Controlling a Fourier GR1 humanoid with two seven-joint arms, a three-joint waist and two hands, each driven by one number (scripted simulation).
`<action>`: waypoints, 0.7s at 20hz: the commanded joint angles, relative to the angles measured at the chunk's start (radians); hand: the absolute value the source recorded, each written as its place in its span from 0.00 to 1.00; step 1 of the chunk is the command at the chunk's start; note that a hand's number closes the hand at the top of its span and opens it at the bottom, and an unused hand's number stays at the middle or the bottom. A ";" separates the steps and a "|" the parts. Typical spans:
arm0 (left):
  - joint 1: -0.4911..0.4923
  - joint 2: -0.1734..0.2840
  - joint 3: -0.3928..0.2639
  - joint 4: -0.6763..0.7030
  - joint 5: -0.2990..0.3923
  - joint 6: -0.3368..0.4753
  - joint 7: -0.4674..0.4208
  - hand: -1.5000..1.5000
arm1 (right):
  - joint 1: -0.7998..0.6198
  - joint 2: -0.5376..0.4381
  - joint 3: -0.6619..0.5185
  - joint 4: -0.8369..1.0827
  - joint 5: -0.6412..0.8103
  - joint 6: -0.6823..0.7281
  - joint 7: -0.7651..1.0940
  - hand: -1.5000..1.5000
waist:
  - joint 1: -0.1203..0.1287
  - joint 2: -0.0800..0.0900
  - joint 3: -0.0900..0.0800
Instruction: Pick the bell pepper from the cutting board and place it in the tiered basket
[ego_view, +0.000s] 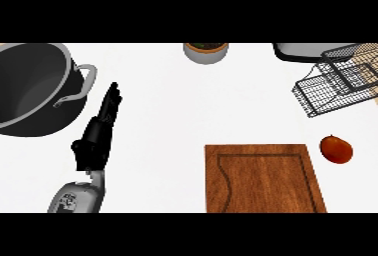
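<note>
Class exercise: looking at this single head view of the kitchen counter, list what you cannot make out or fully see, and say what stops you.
- Right hand: shows nowhere in the head view.
- Cutting board: near end cut by the lower edge.
- Black pot: left side cut by the left edge.
- Tiered basket: runs off the right edge; its contents cannot be told.
- Plant pot: its top is cut by the upper edge.
- Left hand: seen edge-on, palm hidden.

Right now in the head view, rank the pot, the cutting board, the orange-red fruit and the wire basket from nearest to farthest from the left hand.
Measured from the left hand:
1. Pot, just to its left, at the view's upper left.
2. Cutting board, to its right, lower centre.
3. Orange-red fruit, on the counter just off the board's right edge.
4. Wire basket, upper right corner.
</note>
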 joint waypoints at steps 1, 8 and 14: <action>-0.032 -0.023 -0.015 -0.004 -0.013 0.010 0.044 0.50 | -0.085 0.008 0.016 0.226 0.049 -0.072 -0.072 1.00 | 0.007 0.003 0.001; 0.029 -0.019 -0.023 -0.023 -0.015 0.002 0.018 0.50 | -0.131 0.069 -0.136 0.348 -0.107 -0.013 -0.007 0.00 | -0.002 -0.001 0.001; -0.014 0.003 0.023 0.013 0.005 -0.011 0.007 0.50 | -0.218 0.022 -0.302 0.445 -0.234 -0.044 0.022 0.00 | -0.002 0.002 0.001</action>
